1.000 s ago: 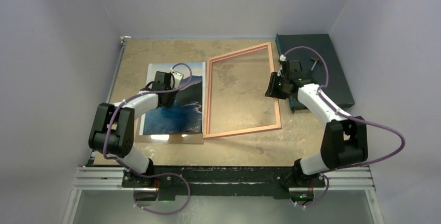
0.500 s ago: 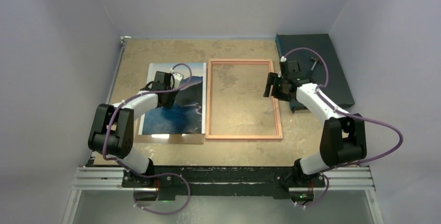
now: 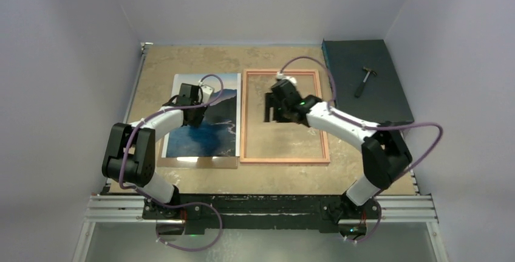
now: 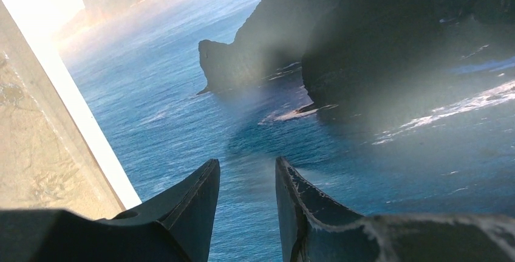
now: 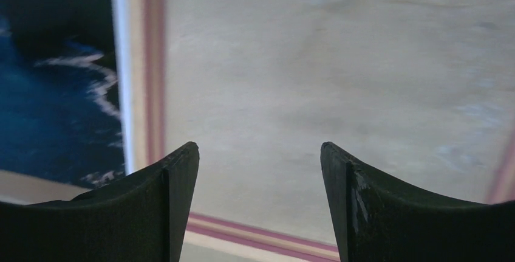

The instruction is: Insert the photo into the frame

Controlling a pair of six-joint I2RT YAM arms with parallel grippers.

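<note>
Photo [image 3: 206, 137] is laid face up on the left half of the bench [image 3: 182, 61]. It is stacked on a brown backing board [image 3: 200, 163], whose near edge is exposed just past the print. Frame [image 3: 285, 160] is laid flat just beside it on the right, long sides parallel. Its left rail is very close to the photo's right edge; contact can't be confirmed. Bench surface is seen through the pane.

Left hand [image 4: 246, 163] is held over the photo, jaws set to a narrow gap, nothing pinched. Blue water of the print is seen between the tips. Whether the tips are touching the paper can't be told.

Right hand [image 5: 258, 148] is held over the frame's opening, toward its far left part, jaws spread wide, nothing gripped. In the right wrist view one corner of the frame is seen past the tips. The photo's white border is seen just beyond one rail.

Dark mat [image 3: 388, 101] is placed at the far right of the bench. A small hammer [image 3: 364, 79] is laid on it, well apart from both hands.
</note>
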